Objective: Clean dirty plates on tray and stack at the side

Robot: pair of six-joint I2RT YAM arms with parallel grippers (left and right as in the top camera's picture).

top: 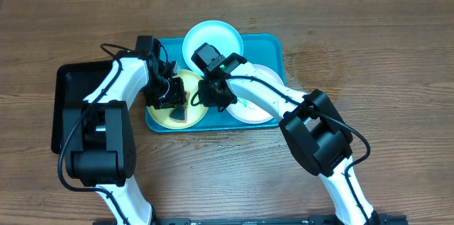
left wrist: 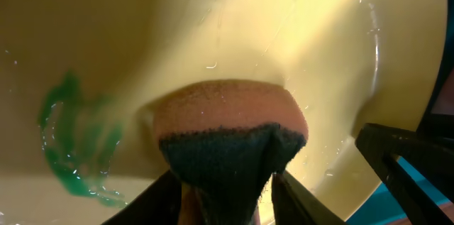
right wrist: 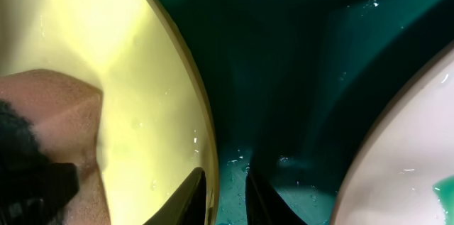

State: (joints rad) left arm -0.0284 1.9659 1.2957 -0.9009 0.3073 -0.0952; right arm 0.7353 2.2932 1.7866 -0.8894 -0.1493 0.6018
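Observation:
The turquoise tray (top: 273,47) holds three plates: light blue (top: 211,37) at the back, yellow-green (top: 186,81) at the left, white (top: 250,108) at the right. My left gripper (top: 170,101) is shut on an orange sponge with a dark scouring side (left wrist: 227,115) and presses it onto the yellow-green plate (left wrist: 298,33), next to a teal-green smear (left wrist: 67,147). My right gripper (right wrist: 223,179) is part open at the yellow-green plate's rim (right wrist: 181,69), one finger inside the plate and one over the tray floor (right wrist: 298,90). The white plate (right wrist: 404,161) has a green smear at its centre.
A smaller black tray (top: 71,86) lies on the wooden table left of the turquoise tray. Both arms cross over the turquoise tray's front half. Water drops lie on the tray floor and on the yellow-green plate.

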